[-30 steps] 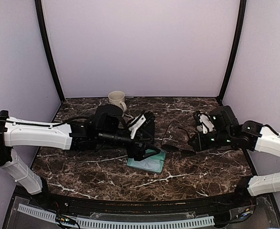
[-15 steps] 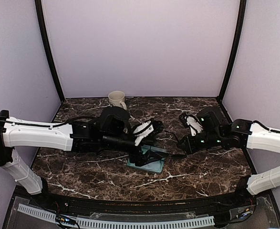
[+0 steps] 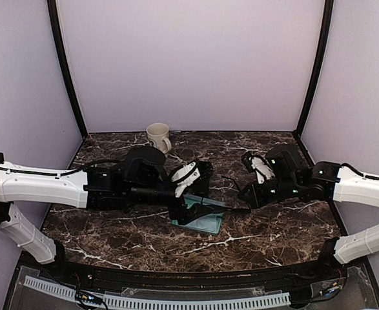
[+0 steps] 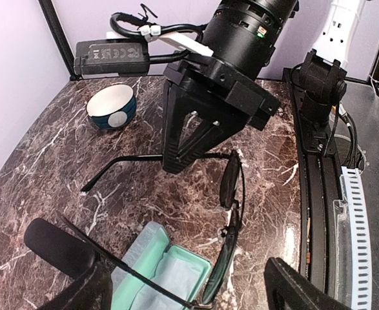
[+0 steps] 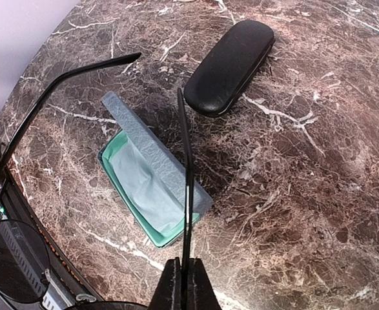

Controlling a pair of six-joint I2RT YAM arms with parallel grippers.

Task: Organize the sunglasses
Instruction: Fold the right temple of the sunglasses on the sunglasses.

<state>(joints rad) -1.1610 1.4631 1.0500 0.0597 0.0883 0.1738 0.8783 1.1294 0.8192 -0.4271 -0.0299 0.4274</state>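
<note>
A thin-framed pair of sunglasses [image 4: 231, 181] hangs over the marble table, lenses toward the front edge. My right gripper [image 5: 183, 287] is shut on one temple arm [image 5: 184, 161], seen from the left wrist view as closed black fingers [image 4: 178, 145]. The other temple [image 4: 131, 271] stretches across the open grey-blue case [image 4: 170, 274], whose mint lining faces up. My left gripper [image 4: 189, 297] is open and straddles the case and the sunglasses' front, touching neither. In the top view the left gripper [image 3: 190, 197] and right gripper [image 3: 257, 194] face each other over the case [image 3: 205, 223].
A closed black oblong case [image 5: 231, 64] lies just behind the grey-blue case [image 5: 157, 187]. A cream mug [image 3: 158, 135] stands at the back of the table [image 3: 273, 232], left of centre. The table's front rail [image 4: 318, 194] runs close to the sunglasses' lenses.
The right gripper carried the sunglasses leftward toward the case, then held still. The left gripper opened wider and drew back slightly to the left.
</note>
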